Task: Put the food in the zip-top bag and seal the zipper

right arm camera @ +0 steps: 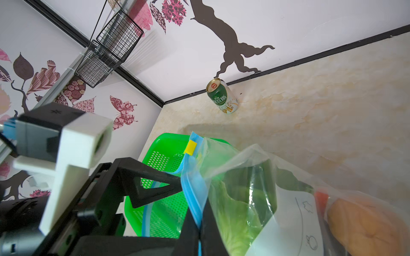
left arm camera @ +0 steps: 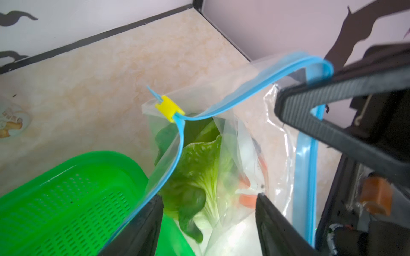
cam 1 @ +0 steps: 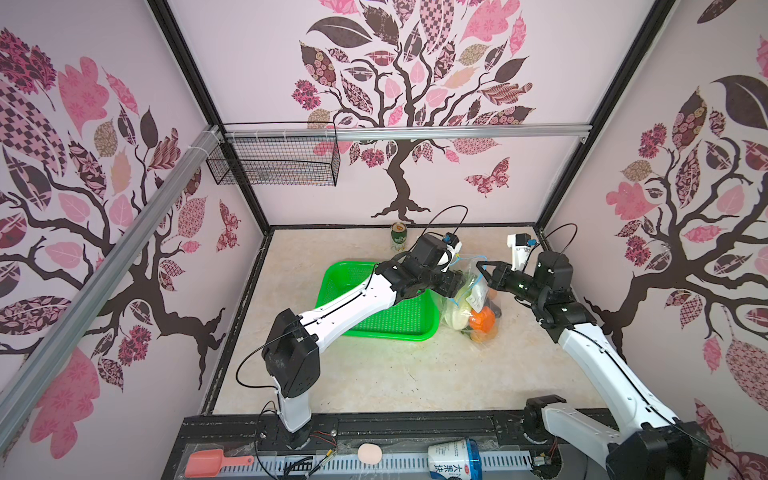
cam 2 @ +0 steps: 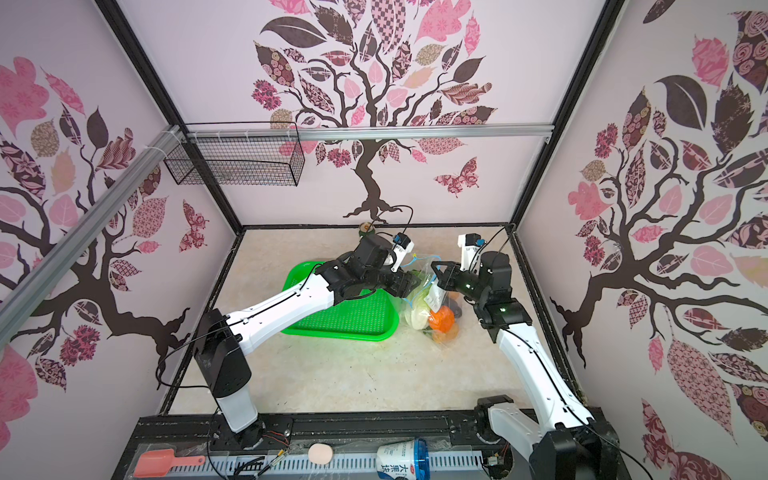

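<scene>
Sealing is what's left: food sits in the bag, zipper gaping. Right claw pinches the zipper strip; left claw stands open at the bag.

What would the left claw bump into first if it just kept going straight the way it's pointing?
Most likely the clear zip-top bag: the open left gripper points at it, with napa cabbage just inside the film. Depth is hard to judge; one finger looks to be against the blue zipper.
</scene>
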Controlling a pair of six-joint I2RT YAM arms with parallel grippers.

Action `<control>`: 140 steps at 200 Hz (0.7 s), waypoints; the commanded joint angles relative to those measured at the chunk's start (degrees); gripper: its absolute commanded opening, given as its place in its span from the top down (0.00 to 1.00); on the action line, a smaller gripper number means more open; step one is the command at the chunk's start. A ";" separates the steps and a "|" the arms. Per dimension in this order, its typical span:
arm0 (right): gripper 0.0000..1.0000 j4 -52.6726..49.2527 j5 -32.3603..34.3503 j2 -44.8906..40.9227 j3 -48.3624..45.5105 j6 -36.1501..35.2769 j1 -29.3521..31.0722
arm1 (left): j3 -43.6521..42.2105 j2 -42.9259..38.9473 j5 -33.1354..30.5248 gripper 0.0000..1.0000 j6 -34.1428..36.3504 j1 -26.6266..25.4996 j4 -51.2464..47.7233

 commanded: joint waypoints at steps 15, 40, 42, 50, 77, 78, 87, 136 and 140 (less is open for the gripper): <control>1.00 0.43 -0.35 -1.43 0.07 -0.40 0.24 | -7.20 -13.19 -7.85 0.23 -0.64 1.09 5.44; 1.00 0.48 -0.32 -1.44 0.09 -0.26 0.23 | -14.99 -20.51 -9.56 0.01 -3.91 5.49 10.54; 1.00 0.44 -0.37 -1.48 0.09 -0.26 0.21 | -15.63 -21.09 -9.56 0.01 -4.37 6.21 11.01; 1.00 0.36 -0.48 -1.50 0.14 -0.26 0.21 | -18.25 -22.93 -10.13 0.01 -6.35 8.38 12.49; 1.00 0.29 -0.62 -1.52 0.35 -0.26 0.17 | -26.01 -27.60 -11.17 0.02 -10.44 15.30 15.52; 1.00 0.26 -0.64 -1.55 0.40 -0.26 0.19 | -26.29 -27.70 -11.14 0.02 -10.54 15.55 15.71; 1.00 0.24 -0.58 -1.58 0.35 -0.27 0.18 | -28.51 -28.55 -11.12 0.01 -11.80 17.52 16.50; 1.00 0.10 -0.47 -1.74 0.35 -0.26 0.21 | -37.86 -27.63 -12.90 0.01 -17.41 25.42 17.08; 1.00 0.10 -0.45 -1.76 0.40 -0.27 0.18 | -38.42 -27.20 -12.84 0.01 -17.89 25.96 16.99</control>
